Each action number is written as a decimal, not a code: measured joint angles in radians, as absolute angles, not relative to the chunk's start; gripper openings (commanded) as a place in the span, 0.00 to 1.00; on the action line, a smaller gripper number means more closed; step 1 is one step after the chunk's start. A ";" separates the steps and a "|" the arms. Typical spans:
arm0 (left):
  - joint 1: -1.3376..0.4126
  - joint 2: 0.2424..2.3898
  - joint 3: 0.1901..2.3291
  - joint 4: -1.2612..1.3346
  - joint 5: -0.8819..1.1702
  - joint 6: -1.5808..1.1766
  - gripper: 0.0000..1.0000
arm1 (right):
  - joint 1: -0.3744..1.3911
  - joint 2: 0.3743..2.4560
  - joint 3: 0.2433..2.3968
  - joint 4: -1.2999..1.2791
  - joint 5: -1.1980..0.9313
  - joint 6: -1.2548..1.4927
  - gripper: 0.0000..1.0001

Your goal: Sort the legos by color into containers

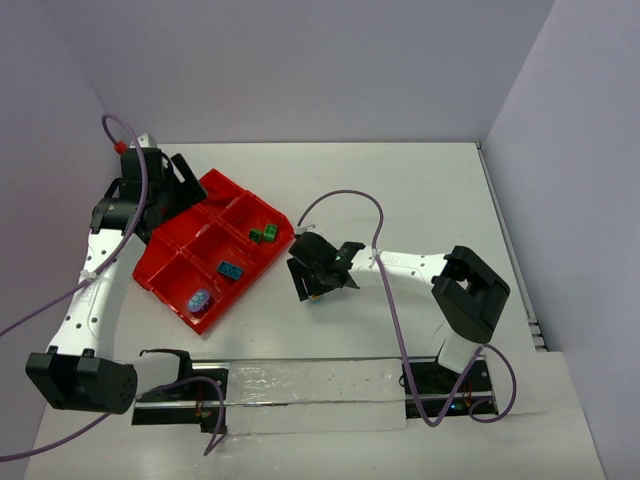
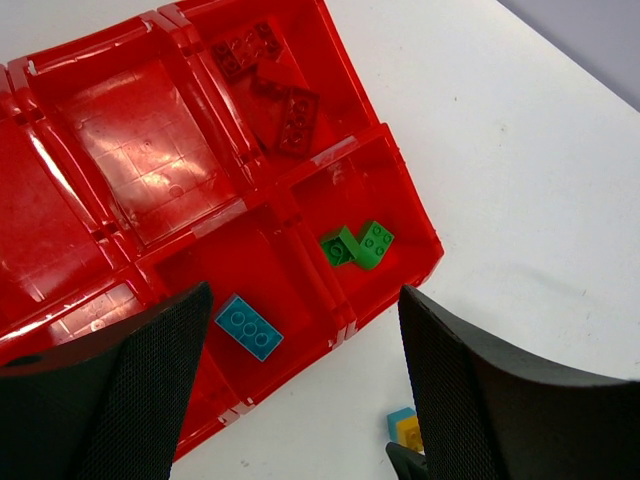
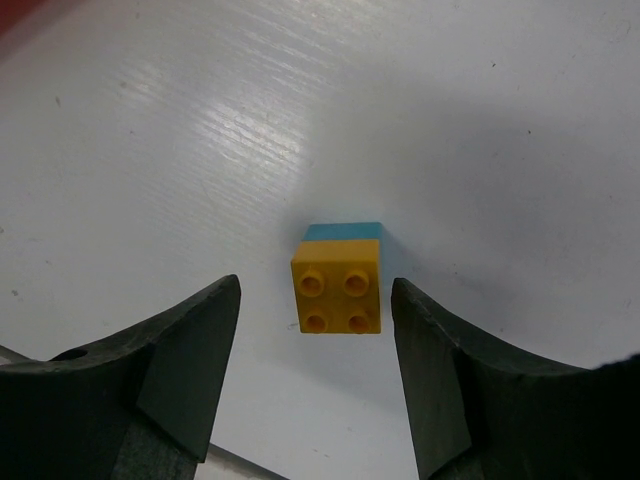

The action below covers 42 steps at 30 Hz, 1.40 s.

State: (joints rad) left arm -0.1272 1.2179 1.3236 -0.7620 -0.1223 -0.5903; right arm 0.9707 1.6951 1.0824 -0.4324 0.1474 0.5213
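White table (image 1: 420, 190), lavender walls (image 1: 300, 60) (red tray (image 1: 172, 268) left)

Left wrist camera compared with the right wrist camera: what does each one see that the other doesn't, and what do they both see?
Only the left wrist view: the inside of the red tray, with red bricks, green bricks and a teal brick in separate compartments, framed by the left fingers. Only the right wrist view: the four studs on the yellow-and-blue cube, lying between the right fingers, touching neither. Shared: that cube, barely visible at the left view's bottom edge, a corner of the red tray, and the white table.
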 measured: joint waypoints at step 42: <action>-0.127 1.218 1.316 -0.756 -0.100 -0.589 0.82 | 1.002 1.743 1.082 -0.451 0.251 0.499 0.37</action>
